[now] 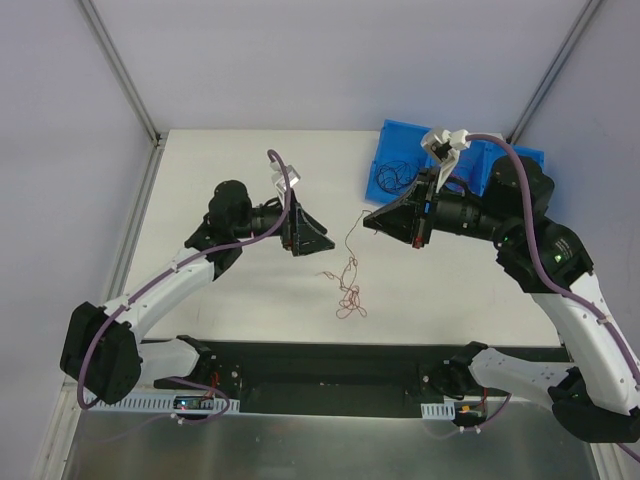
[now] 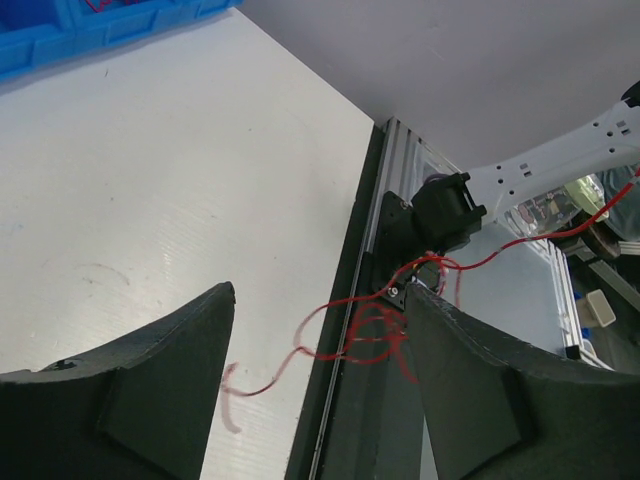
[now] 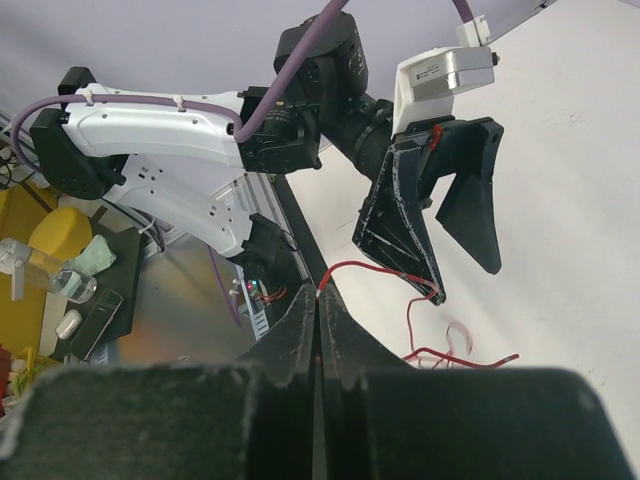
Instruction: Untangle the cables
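Note:
A small tangle of thin red cables hangs above the white table between my two arms. One red strand rises from it to my right gripper, which is shut on the strand's white-tipped end. The same strand hangs clear of my left gripper, which stands open just left of the tangle. In the left wrist view the red loops hang beyond the fingers and touch neither one. In the top view the left gripper and right gripper face each other.
A blue bin at the back right holds thin black cables; its corner shows in the left wrist view. A black rail runs along the table's near edge. White walls and metal posts enclose the table.

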Robot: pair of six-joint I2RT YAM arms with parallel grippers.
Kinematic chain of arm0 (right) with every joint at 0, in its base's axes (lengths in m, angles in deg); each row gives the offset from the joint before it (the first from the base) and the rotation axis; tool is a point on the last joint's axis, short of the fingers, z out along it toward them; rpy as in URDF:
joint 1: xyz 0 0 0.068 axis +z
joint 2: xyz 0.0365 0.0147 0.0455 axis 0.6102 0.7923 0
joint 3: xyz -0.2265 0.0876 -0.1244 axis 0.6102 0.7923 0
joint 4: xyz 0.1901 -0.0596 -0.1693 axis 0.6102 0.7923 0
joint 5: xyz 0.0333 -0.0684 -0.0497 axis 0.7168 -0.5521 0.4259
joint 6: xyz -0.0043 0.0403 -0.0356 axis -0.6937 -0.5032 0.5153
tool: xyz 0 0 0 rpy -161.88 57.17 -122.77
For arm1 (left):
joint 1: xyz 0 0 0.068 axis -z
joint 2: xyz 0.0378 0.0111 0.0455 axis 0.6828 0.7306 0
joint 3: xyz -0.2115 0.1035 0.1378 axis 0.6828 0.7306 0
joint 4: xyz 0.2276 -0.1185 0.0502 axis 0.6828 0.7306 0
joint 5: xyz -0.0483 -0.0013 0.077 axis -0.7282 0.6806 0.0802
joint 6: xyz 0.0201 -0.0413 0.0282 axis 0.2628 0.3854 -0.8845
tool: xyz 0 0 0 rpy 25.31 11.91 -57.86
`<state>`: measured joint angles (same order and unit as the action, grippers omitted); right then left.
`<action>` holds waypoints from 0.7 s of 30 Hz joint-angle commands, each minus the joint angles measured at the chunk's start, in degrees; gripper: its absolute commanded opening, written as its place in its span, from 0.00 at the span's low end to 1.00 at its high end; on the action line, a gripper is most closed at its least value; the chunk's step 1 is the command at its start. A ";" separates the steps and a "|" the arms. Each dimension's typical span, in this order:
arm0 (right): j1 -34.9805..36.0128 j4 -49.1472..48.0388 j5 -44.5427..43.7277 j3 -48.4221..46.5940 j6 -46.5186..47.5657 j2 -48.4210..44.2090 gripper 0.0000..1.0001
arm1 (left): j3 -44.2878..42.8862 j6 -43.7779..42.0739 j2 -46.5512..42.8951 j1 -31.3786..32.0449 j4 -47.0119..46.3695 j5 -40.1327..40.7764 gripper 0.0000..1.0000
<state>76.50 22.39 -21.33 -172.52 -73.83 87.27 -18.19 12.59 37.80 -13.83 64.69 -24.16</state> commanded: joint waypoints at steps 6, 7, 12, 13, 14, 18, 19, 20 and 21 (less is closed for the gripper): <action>0.13 -4.46 5.33 -1.95 0.26 -0.71 0.01 | 1.51 -1.19 -2.22 2.05 -4.95 -7.87 0.87; 0.13 -4.72 5.94 -1.95 0.26 -0.71 0.00 | 1.95 -0.13 -1.43 2.84 -7.40 -9.19 0.87; 0.13 -6.91 8.14 -2.04 -1.58 -0.88 0.00 | 1.61 -0.38 2.70 7.32 -12.44 -6.93 0.88; 0.13 -7.79 8.75 -1.95 -2.28 -0.80 0.00 | 1.17 -0.91 3.58 8.02 -12.44 -6.66 0.87; 0.13 -8.76 9.20 -2.04 -2.98 -0.88 0.00 | 0.64 -1.09 4.63 8.55 -12.35 -6.13 0.85; 0.13 -9.47 9.55 -2.91 -3.69 -1.06 0.00 | 0.37 -2.76 7.27 9.35 -10.25 -3.68 0.62; 0.22 -9.47 9.46 -3.18 -3.69 -1.23 0.00 | 0.90 -3.02 7.28 9.35 -9.98 -2.80 0.57; 0.13 -9.47 9.29 -3.36 -3.69 -1.32 0.00 | 1.42 -3.02 7.28 9.35 -9.63 -2.18 0.52; 0.22 -9.38 9.20 -3.62 -3.61 -1.41 0.00 | 1.95 -3.11 7.10 9.35 -9.36 -1.74 0.48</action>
<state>76.50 16.86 -13.89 -172.98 -76.48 87.25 -16.27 11.78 45.36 -4.76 57.19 -28.07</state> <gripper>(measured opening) 0.009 0.548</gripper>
